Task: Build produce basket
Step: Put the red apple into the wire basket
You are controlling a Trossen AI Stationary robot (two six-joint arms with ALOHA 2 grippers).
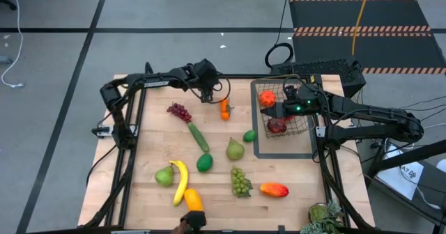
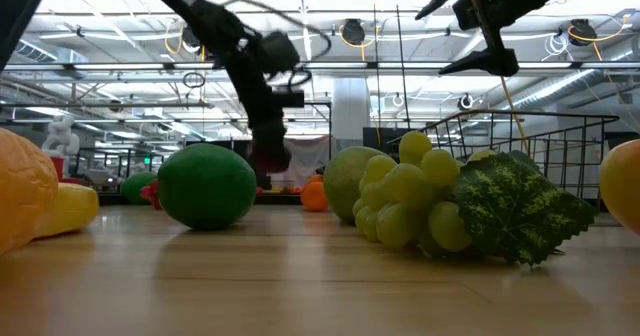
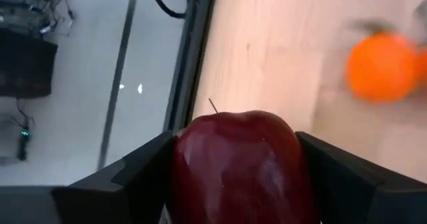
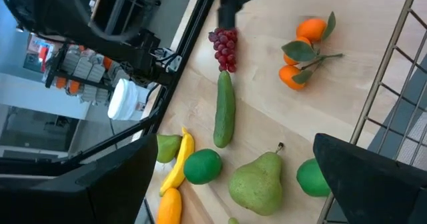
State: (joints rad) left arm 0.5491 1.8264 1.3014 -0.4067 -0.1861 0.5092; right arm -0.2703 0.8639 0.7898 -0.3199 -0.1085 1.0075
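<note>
I see the desk (image 1: 146,150) strewn with produce. The wire basket (image 1: 301,126) sits at the right side, holding a red apple and an orange fruit. Right gripper (image 1: 282,108) hovers over it, released. Left gripper (image 3: 233,177) at the far edge is grasping a dark red apple (image 3: 237,164).

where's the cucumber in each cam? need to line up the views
High: cucumber, centre-left of the table, lying diagonally below the purple grapes.
Low: not identifiable.
Left wrist: not in it.
Right wrist: cucumber, mid-frame, next to the purple grapes.
Shared landmark: the purple grapes at one end of the cucumber.
</note>
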